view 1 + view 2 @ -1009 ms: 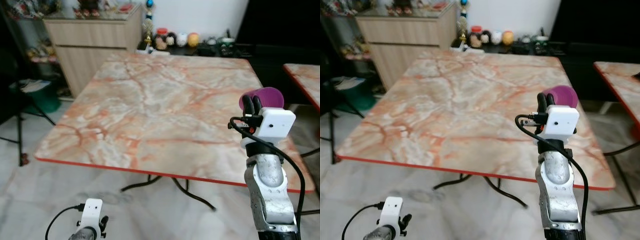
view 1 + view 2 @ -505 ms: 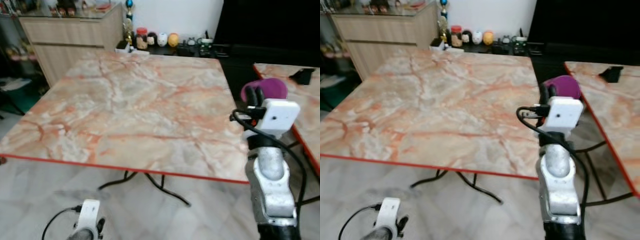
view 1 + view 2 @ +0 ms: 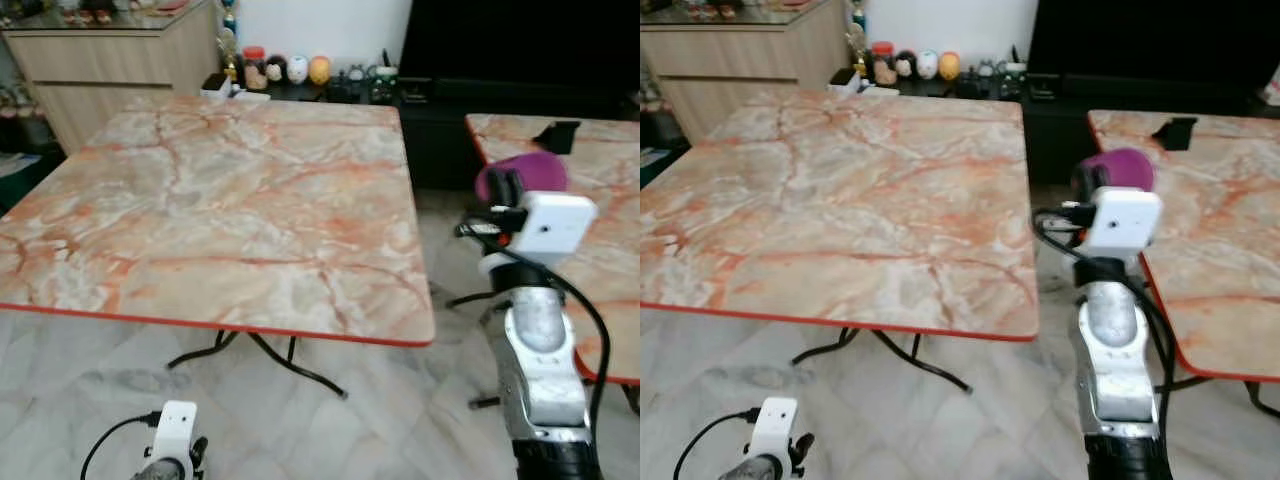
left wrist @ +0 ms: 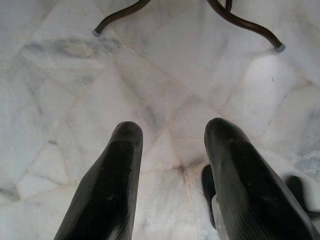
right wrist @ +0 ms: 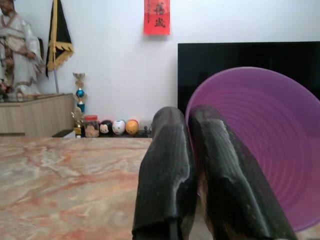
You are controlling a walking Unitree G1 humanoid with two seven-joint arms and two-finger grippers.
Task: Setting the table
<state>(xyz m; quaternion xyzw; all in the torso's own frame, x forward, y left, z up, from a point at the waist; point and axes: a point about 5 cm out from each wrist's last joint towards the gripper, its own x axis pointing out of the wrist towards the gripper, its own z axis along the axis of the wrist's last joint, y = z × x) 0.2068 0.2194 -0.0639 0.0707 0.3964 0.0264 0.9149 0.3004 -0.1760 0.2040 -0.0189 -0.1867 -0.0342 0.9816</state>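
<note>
Your right gripper is raised at about 3 o'clock in the head view, over the gap between the two tables, and its two black fingers are pressed together on the rim of a purple bowl. The bowl is held up on edge, its ribbed hollow facing the wrist camera, clear of both tabletops. The large marble table with the red edge spreads from your 9 o'clock to 12 o'clock, and its near right corner lies just left of your raised arm. A second marble table sits at 3 o'clock, with a small dark object near its far edge; you cannot tell what that is. Your left gripper hangs low at 7 o'clock above the pale marble floor, its fingers spread apart with nothing between them. At 12 o'clock, beyond the large table, a row of small figurines stands on a dark low shelf, and a wooden cabinet stands at 11 o'clock.
</note>
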